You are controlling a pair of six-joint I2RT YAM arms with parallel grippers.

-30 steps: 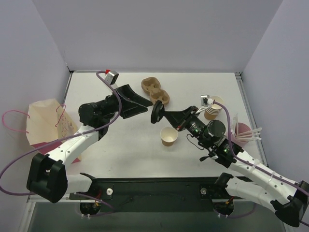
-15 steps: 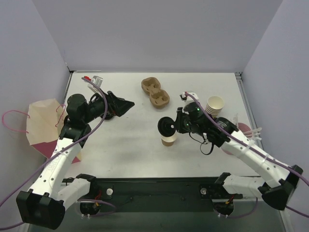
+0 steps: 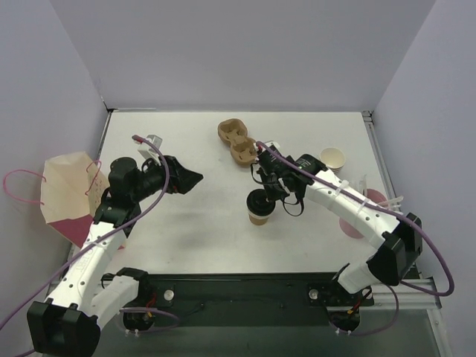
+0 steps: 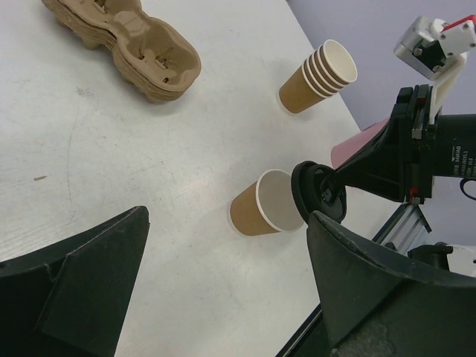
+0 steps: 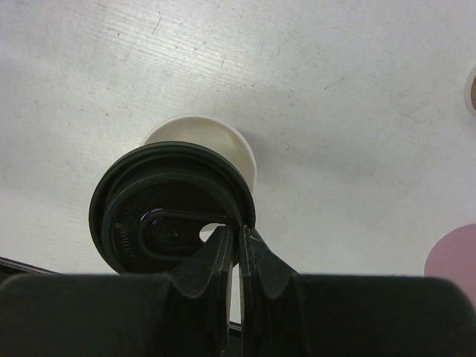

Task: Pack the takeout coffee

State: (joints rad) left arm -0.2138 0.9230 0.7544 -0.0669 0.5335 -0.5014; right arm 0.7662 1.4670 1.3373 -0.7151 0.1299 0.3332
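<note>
A small brown kraft cup [image 3: 258,217] stands open on the white table, its white inside showing in the left wrist view [image 4: 262,205] and the right wrist view [image 5: 223,137]. My right gripper [image 3: 268,192] is shut on the rim of a round black lid [image 3: 257,199] and holds it just over the cup's near edge; the lid also shows in the right wrist view [image 5: 171,210] and the left wrist view [image 4: 318,192]. My left gripper [image 3: 192,178] is open and empty, well left of the cup.
A stack of brown cup-holder trays [image 3: 239,141] lies at the back middle. A stack of lidless tan cups [image 3: 332,159] stands at the right, with a pink cup of white straws near it. A paper bag [image 3: 65,195] lies at the left edge.
My right gripper has swung in and carried the black lid from beside the cup to over its rim. My left gripper has drawn back to the left.
</note>
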